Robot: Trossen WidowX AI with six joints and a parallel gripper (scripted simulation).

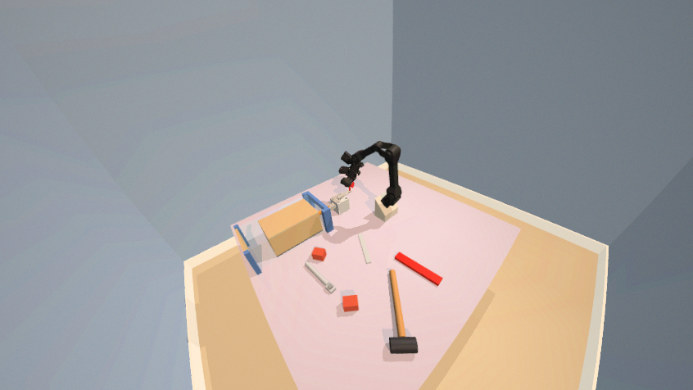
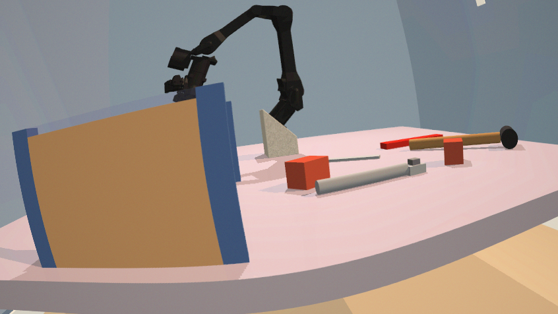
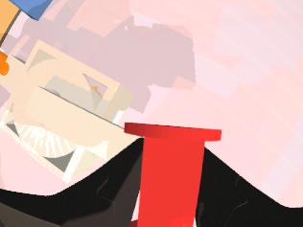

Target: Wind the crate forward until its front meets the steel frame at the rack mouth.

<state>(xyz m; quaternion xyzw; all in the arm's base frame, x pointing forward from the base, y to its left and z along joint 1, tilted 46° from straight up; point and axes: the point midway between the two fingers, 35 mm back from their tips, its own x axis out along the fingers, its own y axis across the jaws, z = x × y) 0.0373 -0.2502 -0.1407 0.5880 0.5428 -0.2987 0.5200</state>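
Observation:
My gripper (image 1: 351, 183) (image 3: 168, 147) is shut on the red grip of the winch handle (image 1: 351, 186) (image 3: 172, 183). The handle's pale crank arm (image 3: 77, 114) lies across the top of the pale winch (image 1: 341, 206) (image 3: 34, 66); the key and hole are hidden. An orange strap (image 3: 3, 65) runs from the winch toward the tan crate (image 1: 290, 227). The crate looks flat in the clear-panelled cubby, its front close behind the blue frame (image 1: 328, 223) (image 3: 34, 6); I cannot tell whether they touch. In the exterior view, the cubby hides the winch and fingertips.
Red blocks (image 1: 319, 253) (image 1: 350, 303) (image 2: 453, 152), a grey wrench-like tool (image 1: 319, 276) (image 2: 363, 178), a pale strip (image 1: 364, 248), a red bar (image 1: 418, 268) (image 2: 394, 142) and a mallet (image 1: 397, 305) (image 2: 460, 139) lie on the bench. The arm's pale base block (image 1: 385, 210) (image 2: 279, 138) stands beside the winch.

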